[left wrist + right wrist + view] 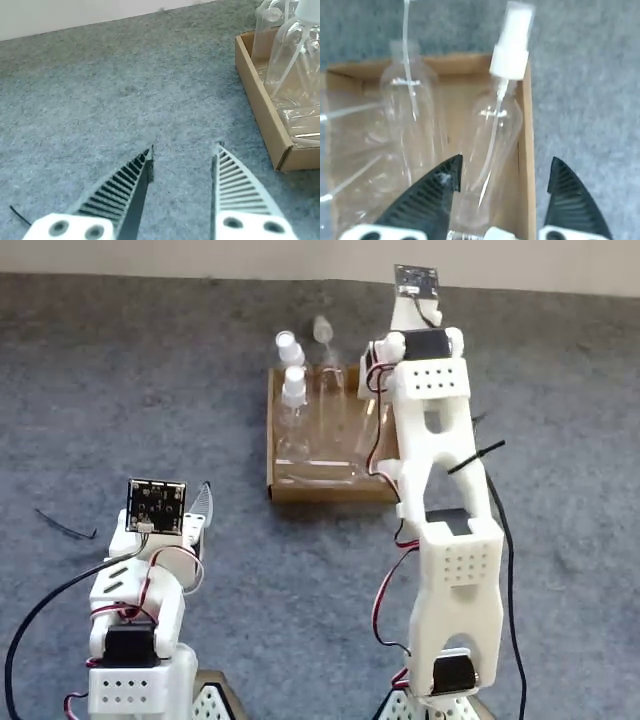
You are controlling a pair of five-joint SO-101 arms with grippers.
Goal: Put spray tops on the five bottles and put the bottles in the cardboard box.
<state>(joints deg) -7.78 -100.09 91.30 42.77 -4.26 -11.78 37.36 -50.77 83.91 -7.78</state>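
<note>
Several clear plastic bottles sit in the brown cardboard box near the tabletop's far edge. The right arm's jaws hang wide and empty astride a white-topped clear bottle, its long axis running straight away from them. The left arm's jaws, also wide, are well apart.
</note>
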